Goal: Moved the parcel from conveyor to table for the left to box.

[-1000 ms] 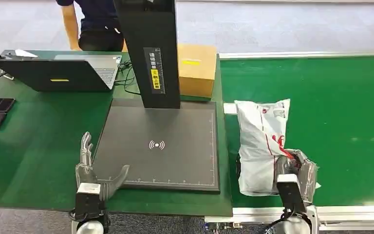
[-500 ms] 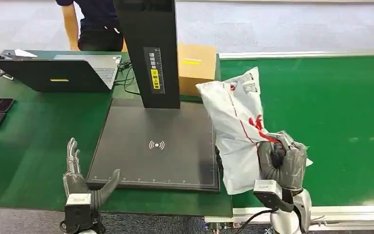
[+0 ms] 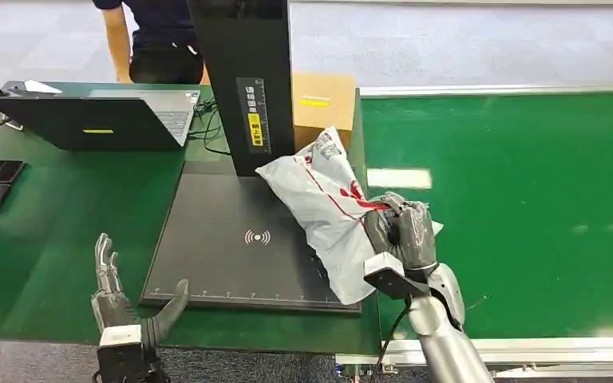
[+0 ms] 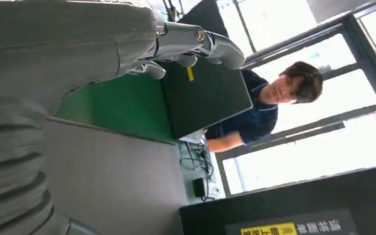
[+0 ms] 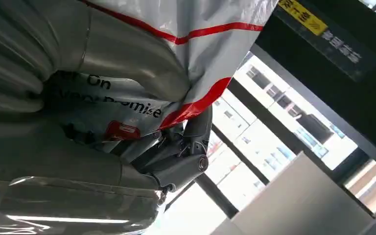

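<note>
A white plastic parcel (image 3: 319, 209) with red markings hangs tilted over the right part of the dark scanner pad (image 3: 231, 247). My right hand (image 3: 403, 230) grips its near right end, fingers wrapped into the bag; in the right wrist view the parcel (image 5: 186, 29) is bunched against my thumb and fingers. My left hand (image 3: 120, 307) stands at the table's near edge, left of the pad, fingers apart and holding nothing; in the left wrist view its fingers (image 4: 196, 44) are spread over the green table.
A black scanner column (image 3: 243, 80) rises behind the pad. A brown cardboard box (image 3: 323, 100) sits behind it, a laptop (image 3: 88, 120) at far left. The green conveyor (image 3: 519, 207) runs on the right. A person (image 3: 156, 36) stands behind the table.
My right hand has lifted the parcel off the conveyor and carried it left over the scanner pad. My left hand has slid back a little toward the near table edge.
</note>
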`<action>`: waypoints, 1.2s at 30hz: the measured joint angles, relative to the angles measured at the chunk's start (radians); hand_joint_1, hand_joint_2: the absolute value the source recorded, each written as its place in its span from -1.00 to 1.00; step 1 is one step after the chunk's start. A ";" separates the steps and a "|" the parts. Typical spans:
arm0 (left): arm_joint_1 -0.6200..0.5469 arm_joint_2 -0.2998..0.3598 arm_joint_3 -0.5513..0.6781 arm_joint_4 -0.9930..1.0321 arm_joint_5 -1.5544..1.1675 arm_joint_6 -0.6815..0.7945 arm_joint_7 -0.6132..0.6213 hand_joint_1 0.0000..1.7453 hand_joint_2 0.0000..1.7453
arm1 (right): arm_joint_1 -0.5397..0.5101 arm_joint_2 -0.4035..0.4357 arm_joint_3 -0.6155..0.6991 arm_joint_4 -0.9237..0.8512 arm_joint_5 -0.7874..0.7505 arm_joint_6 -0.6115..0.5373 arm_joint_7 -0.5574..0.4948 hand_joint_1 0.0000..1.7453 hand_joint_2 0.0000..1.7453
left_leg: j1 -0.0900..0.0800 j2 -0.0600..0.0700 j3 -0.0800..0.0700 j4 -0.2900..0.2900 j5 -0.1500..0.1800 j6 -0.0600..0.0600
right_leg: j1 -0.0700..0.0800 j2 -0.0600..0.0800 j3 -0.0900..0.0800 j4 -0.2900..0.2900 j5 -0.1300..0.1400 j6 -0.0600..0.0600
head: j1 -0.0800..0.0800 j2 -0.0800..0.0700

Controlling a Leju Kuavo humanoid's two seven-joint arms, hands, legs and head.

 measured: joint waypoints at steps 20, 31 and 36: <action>0.056 0.099 -0.126 -0.006 0.067 0.192 0.030 -1.00 1.00 | -0.185 0.000 0.095 0.420 -0.121 0.181 -0.142 1.00 1.00 | 0.000 -0.001 -0.001 0.000 0.000 0.000 | 0.000 0.000 -0.001 0.000 0.000 0.000 | 0.000 0.000; 0.062 0.132 -0.147 -0.006 0.072 0.195 0.037 -1.00 1.00 | -0.224 0.014 0.238 0.463 -0.135 0.255 -0.142 0.98 1.00 | 0.000 -0.001 -0.001 0.000 0.000 0.000 | 0.000 0.000 -0.001 0.000 0.000 0.000 | 0.000 0.000; 0.053 0.142 -0.158 -0.006 0.072 0.189 0.047 -1.00 1.00 | -0.224 0.014 0.276 0.471 -0.126 0.263 -0.142 0.98 1.00 | 0.000 -0.001 -0.001 0.000 0.000 0.000 | 0.000 0.000 -0.001 0.000 0.000 0.000 | 0.000 0.000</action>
